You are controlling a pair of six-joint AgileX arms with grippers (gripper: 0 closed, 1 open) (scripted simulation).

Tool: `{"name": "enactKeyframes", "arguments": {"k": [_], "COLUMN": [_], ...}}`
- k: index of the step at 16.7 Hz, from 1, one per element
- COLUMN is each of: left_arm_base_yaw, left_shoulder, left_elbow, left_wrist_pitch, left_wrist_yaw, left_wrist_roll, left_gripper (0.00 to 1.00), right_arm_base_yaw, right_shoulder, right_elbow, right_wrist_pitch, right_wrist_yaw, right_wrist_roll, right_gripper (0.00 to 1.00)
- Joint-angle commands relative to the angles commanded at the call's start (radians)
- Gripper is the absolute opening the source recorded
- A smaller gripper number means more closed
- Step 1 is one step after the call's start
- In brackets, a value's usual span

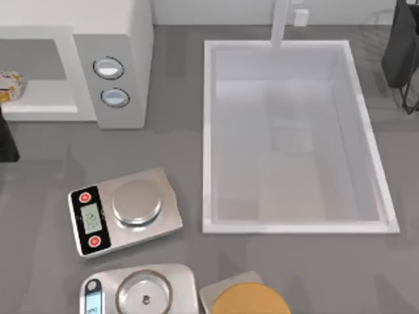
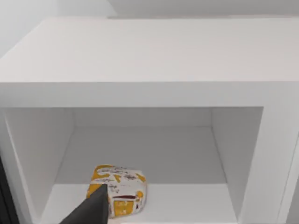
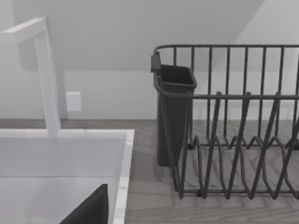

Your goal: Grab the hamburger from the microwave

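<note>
Two scales sit on the grey worktop [image 1: 39, 275] at the lower left of the top view: one scale [image 1: 124, 210] with red buttons, and a second scale [image 1: 139, 291] below it, cut off by the frame's bottom edge. Beside that, at bottom centre, lies one orange disc [image 1: 251, 299] on a pale square. One microwave [image 1: 108, 59] fills the upper left, with two round knobs (one above the other) on its side panel. One sink [image 1: 208, 131] takes the middle and right, its basin holding nothing I can make out. One dark rack [image 3: 233, 140] stands at the upper right, with a dark cup fixed to its end.

The hamburger [image 2: 117, 190] lies inside the microwave cavity, on its floor, near the front opening; in the top view it peeks in at the far left edge. It is a squat wrapped lump; its long axis I cannot tell.

The left gripper [image 2: 91, 210] is just in front of the hamburger; whether it is open I cannot tell. The right gripper [image 3: 91, 210] is out of the top view, facing the rack, state likewise unclear.
</note>
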Motion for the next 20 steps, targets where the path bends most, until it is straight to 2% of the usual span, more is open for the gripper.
{"name": "enactKeyframes", "arguments": {"k": [12, 16, 20], "left_arm_base_yaw": [0.099, 0.123, 0.136], "left_shoulder": [1.203, 1.498, 1.670], "left_elbow": [0.481, 0.600, 0.670], "left_wrist_pitch": [0.547, 0.681, 0.759], "left_wrist_yaw": [0.115, 0.143, 0.159], "left_wrist_roll": [0.044, 0.055, 0.061], "left_gripper": [1.00, 1.00, 1.00], "right_arm_base_yaw": [0.000, 0.000, 0.000], "right_shoulder": [0.000, 0.000, 0.000], "right_elbow": [0.000, 0.000, 0.000], "right_wrist_pitch": [0.000, 0.000, 0.000], "right_wrist_yaw": [0.000, 0.000, 0.000], "right_wrist_roll": [0.000, 0.000, 0.000], "right_gripper": [1.00, 1.00, 1.00]}}
